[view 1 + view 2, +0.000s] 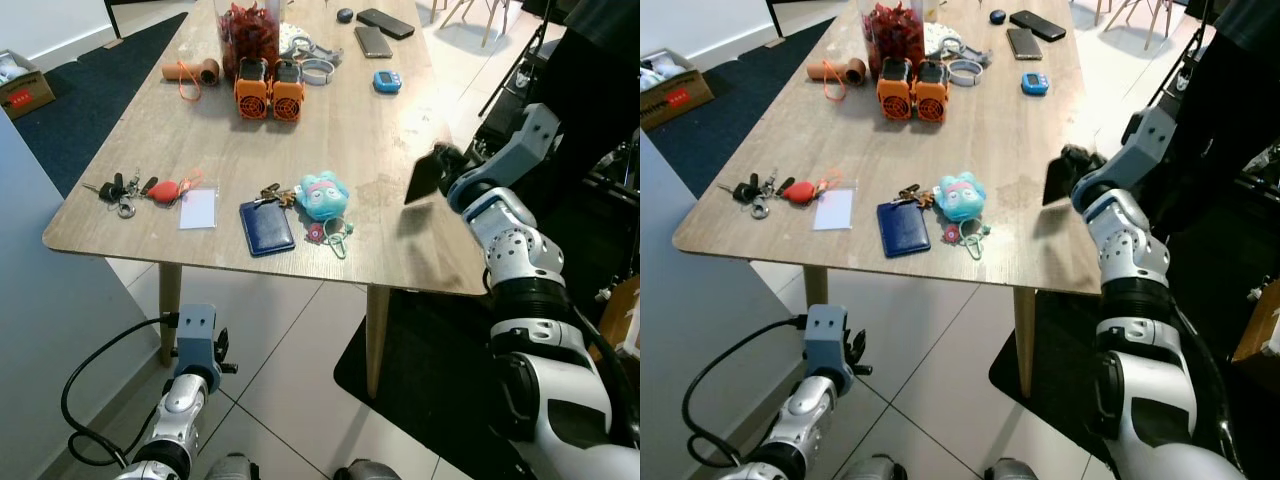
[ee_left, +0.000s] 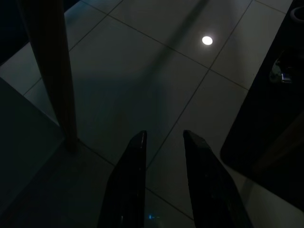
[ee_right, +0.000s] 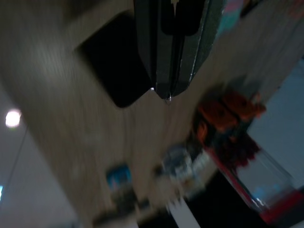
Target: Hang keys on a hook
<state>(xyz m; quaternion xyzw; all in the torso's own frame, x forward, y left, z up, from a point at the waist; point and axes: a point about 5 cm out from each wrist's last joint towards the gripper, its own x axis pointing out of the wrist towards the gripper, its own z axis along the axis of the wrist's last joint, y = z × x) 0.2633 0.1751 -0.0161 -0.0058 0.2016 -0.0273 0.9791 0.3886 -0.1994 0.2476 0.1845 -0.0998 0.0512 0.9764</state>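
Observation:
A bunch of keys with a red fob lies near the left corner of the wooden table, next to a white card. A second small key bunch lies between a blue wallet and a teal plush charm. My right gripper hovers just above the table's right edge, to the right of the plush; its fingers are closed on a flat, dark object. My left gripper hangs low beside the table leg, fingers apart, over the tiled floor.
Further back on the table stand two orange devices, a jar of red pieces, a blue timer and two phones. A cardboard box sits on the floor at left. A dark rug lies under the right side.

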